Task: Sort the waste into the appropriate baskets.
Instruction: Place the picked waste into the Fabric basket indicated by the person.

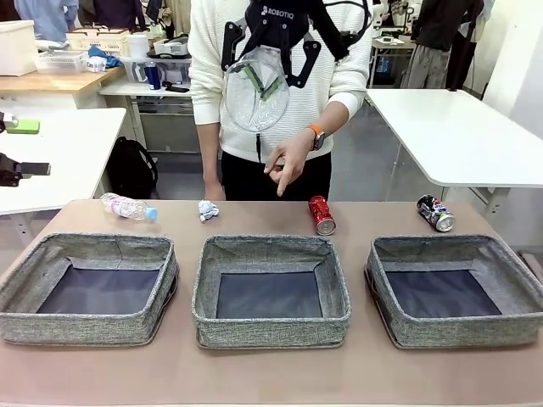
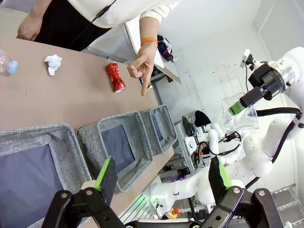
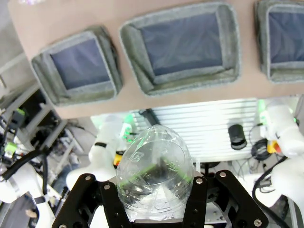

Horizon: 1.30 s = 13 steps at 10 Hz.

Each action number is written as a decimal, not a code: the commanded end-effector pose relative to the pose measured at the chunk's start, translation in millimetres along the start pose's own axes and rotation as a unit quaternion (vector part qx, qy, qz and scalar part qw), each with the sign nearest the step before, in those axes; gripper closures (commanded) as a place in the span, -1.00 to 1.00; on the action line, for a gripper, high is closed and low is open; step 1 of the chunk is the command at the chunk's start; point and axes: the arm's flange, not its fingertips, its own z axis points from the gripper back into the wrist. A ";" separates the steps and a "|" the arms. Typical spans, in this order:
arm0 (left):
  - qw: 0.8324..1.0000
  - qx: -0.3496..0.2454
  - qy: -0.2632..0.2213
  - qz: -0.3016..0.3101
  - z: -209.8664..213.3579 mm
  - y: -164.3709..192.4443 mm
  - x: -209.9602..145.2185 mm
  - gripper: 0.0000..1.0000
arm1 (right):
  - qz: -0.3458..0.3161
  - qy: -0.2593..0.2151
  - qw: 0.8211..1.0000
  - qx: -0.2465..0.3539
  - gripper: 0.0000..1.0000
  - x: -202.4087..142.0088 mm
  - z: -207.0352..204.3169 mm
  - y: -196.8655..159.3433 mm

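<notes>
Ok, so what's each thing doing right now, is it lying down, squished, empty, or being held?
Clear plastic cup: held up in the air
Right end effector: shut on the cup
Left end effector: open, empty
Bottle: lying on its side, cap on
Paper ball: crumpled, on the table
Red can: lying down, dented
Dark blue can: lying down
Baskets: all three empty
Person's hand: pointing down

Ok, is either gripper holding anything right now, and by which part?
The right gripper is shut on the clear plastic cup, pinching its squashed side wall. The left gripper is open, empty.
</notes>
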 end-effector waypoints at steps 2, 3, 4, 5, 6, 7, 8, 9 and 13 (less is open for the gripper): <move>1.000 -0.011 -0.007 -0.010 -0.9 -0.9 0.6 -1.00 | 0.002 0.001 1.000 0.001 0.94 -0.7 1.3 -0.1; 1.000 -0.011 -0.007 -0.010 -0.9 -0.9 0.6 -1.00 | 0.002 0.001 1.000 0.001 0.94 -0.7 1.3 -0.1; 1.000 -0.011 -0.007 -0.010 -0.9 -0.9 0.6 -1.00 | 0.002 0.001 1.000 0.001 0.94 -0.7 1.3 -0.1; 1.000 -0.011 -0.007 -0.010 -0.9 -0.9 0.6 -1.00 | 0.002 0.001 1.000 0.001 0.94 -0.7 1.3 -0.1; 1.000 -0.011 -0.007 -0.010 -0.9 -0.9 0.6 -1.00 | 0.000 0.000 1.000 0.000 0.94 0.0 0.0 0.0; 1.000 -0.011 -0.007 -0.010 -0.9 -0.9 0.6 -1.00 | 0.020 0.008 1.000 -0.021 0.94 14.7 -26.8 -4.0; 1.000 -0.011 -0.007 -0.010 -0.9 -0.9 0.6 -1.00 | 0.055 0.038 0.997 -0.026 0.94 32.7 -57.5 -13.9; 1.000 -0.011 -0.007 -0.010 -0.9 -0.9 0.6 -1.00 | 0.065 0.056 0.996 -0.011 0.94 50.1 -91.3 -22.8; 1.000 -0.011 -0.007 -0.010 -0.9 -0.9 0.6 -1.00 | 0.124 0.034 0.991 0.019 0.94 87.0 -210.0 -47.1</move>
